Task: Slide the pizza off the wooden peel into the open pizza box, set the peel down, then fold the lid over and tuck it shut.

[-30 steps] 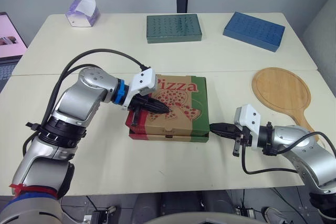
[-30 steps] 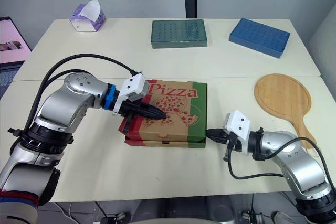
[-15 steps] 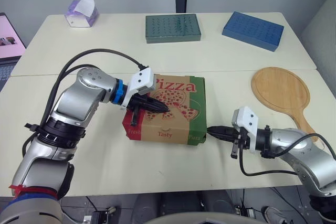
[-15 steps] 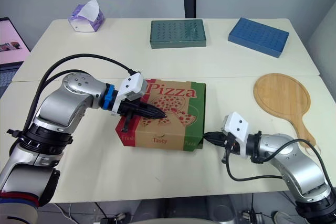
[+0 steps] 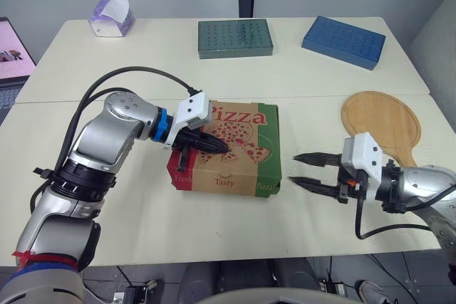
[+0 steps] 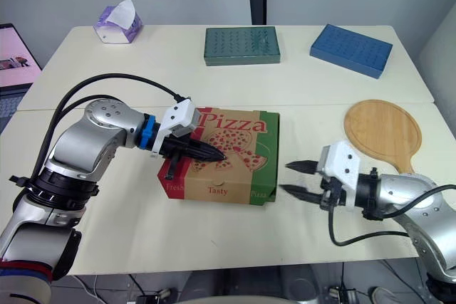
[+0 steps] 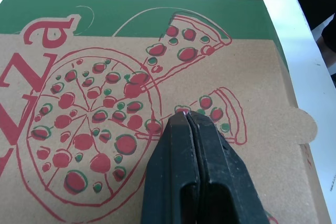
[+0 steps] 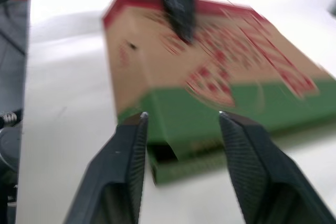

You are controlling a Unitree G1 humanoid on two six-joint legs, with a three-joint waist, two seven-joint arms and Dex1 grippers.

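The pizza box (image 5: 235, 149) lies in the middle of the table with its printed lid folded down. My left gripper (image 5: 225, 149) is shut, its tips pressing on the lid's pizza drawing (image 7: 94, 140). My right gripper (image 5: 298, 169) is open, a short way to the right of the box's green side, with nothing between its fingers (image 8: 128, 150). The round wooden peel (image 5: 381, 124) lies flat on the table at the right, behind my right arm. The pizza is hidden inside the box.
A green flat box (image 5: 235, 38) and a blue flat box (image 5: 345, 41) lie along the far side of the table. A tissue box (image 5: 112, 18) stands at the far left corner. A screen (image 5: 10, 58) shows past the left edge.
My right gripper has drawn back to the right from the box's front corner and opened. The lid's front flap has come out and slopes down outside the box's front. My left gripper has stayed pressing on the lid.
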